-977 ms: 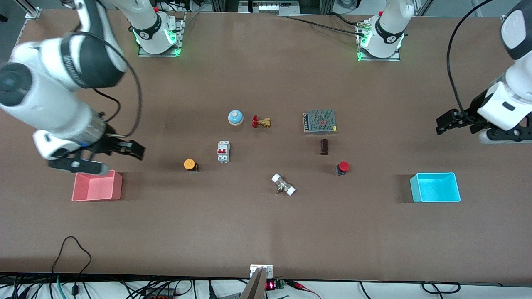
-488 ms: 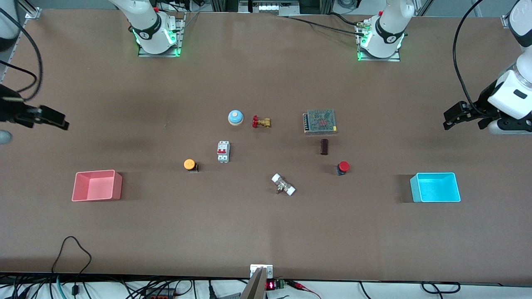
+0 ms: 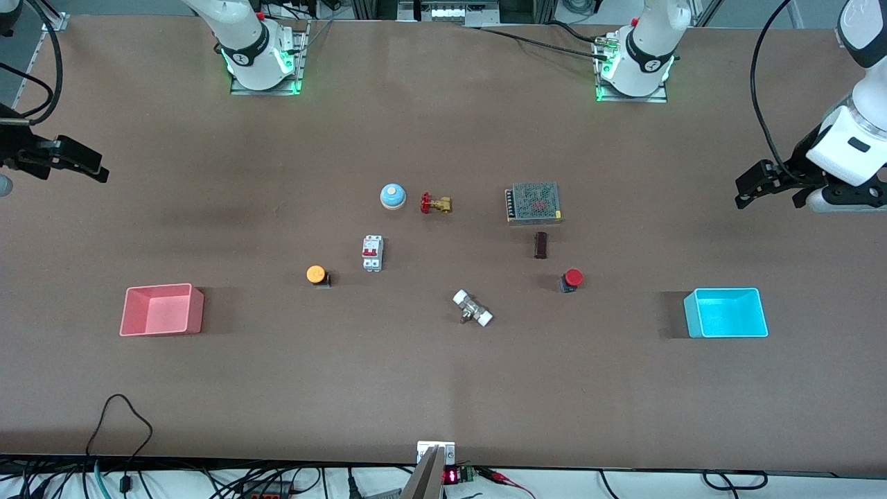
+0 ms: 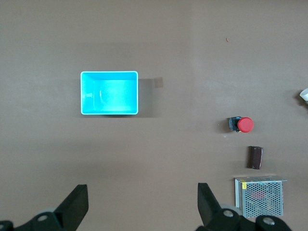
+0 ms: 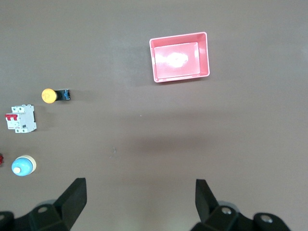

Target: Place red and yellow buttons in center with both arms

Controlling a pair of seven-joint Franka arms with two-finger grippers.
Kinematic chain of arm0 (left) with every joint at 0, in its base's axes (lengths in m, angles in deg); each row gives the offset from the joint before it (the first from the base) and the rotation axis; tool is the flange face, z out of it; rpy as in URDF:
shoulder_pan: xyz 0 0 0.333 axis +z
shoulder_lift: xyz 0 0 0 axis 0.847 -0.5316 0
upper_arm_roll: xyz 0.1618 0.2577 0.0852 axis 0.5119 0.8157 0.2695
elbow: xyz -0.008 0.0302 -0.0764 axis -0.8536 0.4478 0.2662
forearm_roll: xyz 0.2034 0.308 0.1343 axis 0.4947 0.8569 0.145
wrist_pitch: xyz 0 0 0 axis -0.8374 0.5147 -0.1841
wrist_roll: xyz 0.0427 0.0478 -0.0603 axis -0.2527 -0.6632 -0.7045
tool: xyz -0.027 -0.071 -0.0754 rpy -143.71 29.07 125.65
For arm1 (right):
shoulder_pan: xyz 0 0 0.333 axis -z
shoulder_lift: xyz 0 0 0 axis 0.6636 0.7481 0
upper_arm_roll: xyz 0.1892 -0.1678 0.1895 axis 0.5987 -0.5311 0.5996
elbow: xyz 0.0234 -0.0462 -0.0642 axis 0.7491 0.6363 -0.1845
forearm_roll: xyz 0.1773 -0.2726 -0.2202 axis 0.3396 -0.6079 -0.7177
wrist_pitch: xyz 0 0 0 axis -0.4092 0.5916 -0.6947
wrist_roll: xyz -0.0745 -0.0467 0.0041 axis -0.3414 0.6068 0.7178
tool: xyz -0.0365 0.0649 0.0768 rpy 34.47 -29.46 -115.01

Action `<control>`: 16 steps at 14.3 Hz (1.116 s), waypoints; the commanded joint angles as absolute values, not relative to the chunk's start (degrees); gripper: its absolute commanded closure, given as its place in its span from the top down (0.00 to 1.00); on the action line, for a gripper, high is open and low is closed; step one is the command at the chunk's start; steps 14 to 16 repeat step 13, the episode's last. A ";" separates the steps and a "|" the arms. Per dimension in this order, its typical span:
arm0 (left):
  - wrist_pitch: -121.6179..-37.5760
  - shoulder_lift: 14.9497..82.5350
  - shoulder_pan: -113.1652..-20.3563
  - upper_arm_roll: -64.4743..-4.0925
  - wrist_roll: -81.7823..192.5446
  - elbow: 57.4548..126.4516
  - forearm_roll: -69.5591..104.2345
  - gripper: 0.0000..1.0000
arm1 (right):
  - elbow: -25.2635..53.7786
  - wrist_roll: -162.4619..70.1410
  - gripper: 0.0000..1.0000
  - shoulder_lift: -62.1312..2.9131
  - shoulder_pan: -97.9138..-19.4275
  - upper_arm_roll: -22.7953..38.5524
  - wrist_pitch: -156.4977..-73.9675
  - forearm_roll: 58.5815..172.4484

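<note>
The right end effector (image 3: 62, 158) is hanging at the frame edge over the surface (image 3: 443, 388) at the right arm's end, its arm largely cut off; its fingers (image 5: 72, 199) are standing wide apart with nothing between them. The pink bin (image 3: 163, 310) is sitting near that end; the yellow button (image 3: 316, 274) is standing upright just beside the circuit breaker (image 3: 372, 253), nearer the front camera; the red button (image 3: 571, 279) is lying near the dark block (image 3: 540, 244), toward the cyan bin (image 3: 725, 312). The left end effector (image 3: 773, 184) is hanging over the left arm's end, fingers (image 4: 207, 197) spread wide and empty; its wrist view is showing the power supply (image 4: 259, 197) partly cropped.
</note>
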State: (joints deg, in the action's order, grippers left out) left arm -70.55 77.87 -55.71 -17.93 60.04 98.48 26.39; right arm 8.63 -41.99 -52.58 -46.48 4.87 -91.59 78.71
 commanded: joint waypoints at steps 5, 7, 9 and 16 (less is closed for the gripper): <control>-70.36 79.37 -55.07 -18.59 61.13 99.64 27.30 1.00 | 10.51 -43.15 1.00 -54.66 -46.67 4.98 -91.90 77.79; -70.36 79.29 -55.07 -18.59 61.13 99.64 27.30 1.00 | 10.25 -43.06 1.00 -54.48 -46.58 4.98 -90.76 77.97; -70.36 79.29 -55.07 -18.59 61.13 99.64 27.30 1.00 | 10.16 -42.62 1.00 -54.57 -46.76 5.15 -90.40 78.05; -70.45 79.20 -55.07 -18.68 61.13 99.64 27.30 1.00 | 10.25 -43.24 1.00 -54.39 -46.67 5.07 -90.40 77.88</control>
